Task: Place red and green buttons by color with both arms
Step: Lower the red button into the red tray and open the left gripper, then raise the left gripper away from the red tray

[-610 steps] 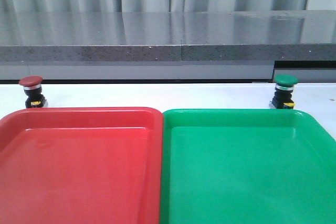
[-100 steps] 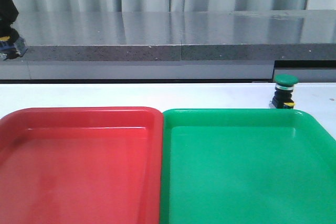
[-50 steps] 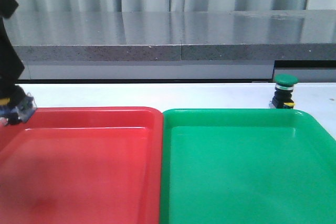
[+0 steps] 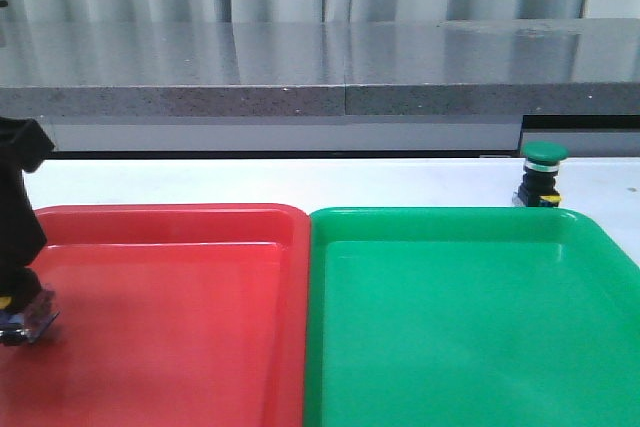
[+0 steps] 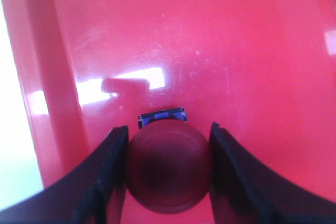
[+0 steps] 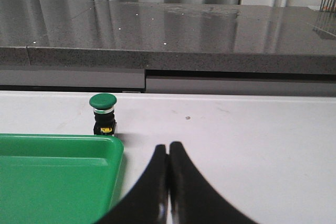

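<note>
Left gripper (image 5: 168,174) clamped on red button (image 5: 168,174), low over red tray (image 4: 200,337) near its left wall. Release risk: top-heavy button may topple. Right gripper (image 6: 168,182) fingers together, empty; green button (image 4: 544,175) upright on table beyond green tray (image 4: 470,327) far corner.

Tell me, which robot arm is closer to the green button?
Right. The right gripper hangs shut above the table well back from the green button; the left gripper holds the red button over the red tray.
</note>
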